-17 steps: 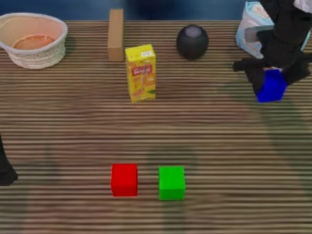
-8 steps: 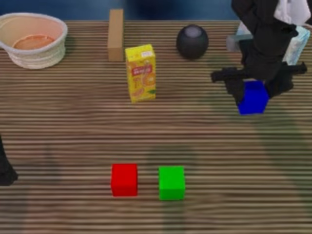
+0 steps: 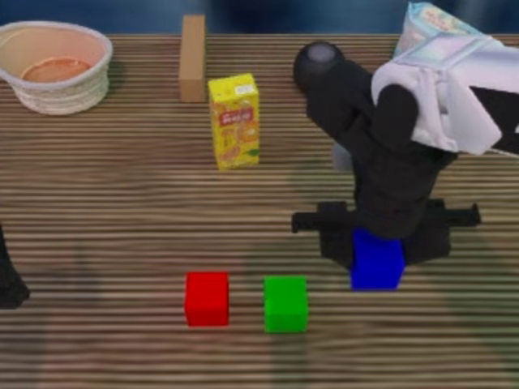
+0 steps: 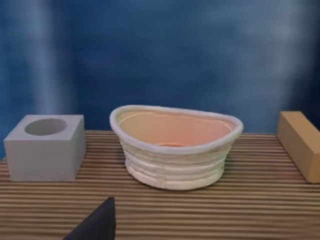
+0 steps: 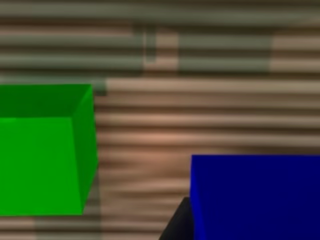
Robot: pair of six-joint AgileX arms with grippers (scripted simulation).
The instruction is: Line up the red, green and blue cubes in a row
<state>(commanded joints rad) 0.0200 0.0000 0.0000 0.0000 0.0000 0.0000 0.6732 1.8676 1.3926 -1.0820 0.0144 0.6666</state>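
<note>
The red cube [image 3: 207, 298] and the green cube [image 3: 285, 304] sit side by side near the front of the table. My right gripper [image 3: 378, 253] is shut on the blue cube [image 3: 377, 263], which hangs just right of the green cube and slightly farther back. In the right wrist view the blue cube [image 5: 255, 197] fills the near corner, with the green cube [image 5: 42, 150] beside it across a strip of table. My left gripper [image 3: 10, 284] is parked at the table's left edge; only one dark fingertip [image 4: 97, 225] shows in its wrist view.
A yellow juice carton [image 3: 234, 121], a tan wooden block [image 3: 192, 57] and a black ball [image 3: 316, 61] stand at the back. A woven basket [image 3: 55, 65] is at the back left, a pale packet [image 3: 430, 32] at the back right. A grey block with a hole [image 4: 45, 147] appears beside the basket.
My right arm has carried the blue cube from the back right forward and leftward, down toward the spot right of the green cube. The red and green cubes have not moved.
</note>
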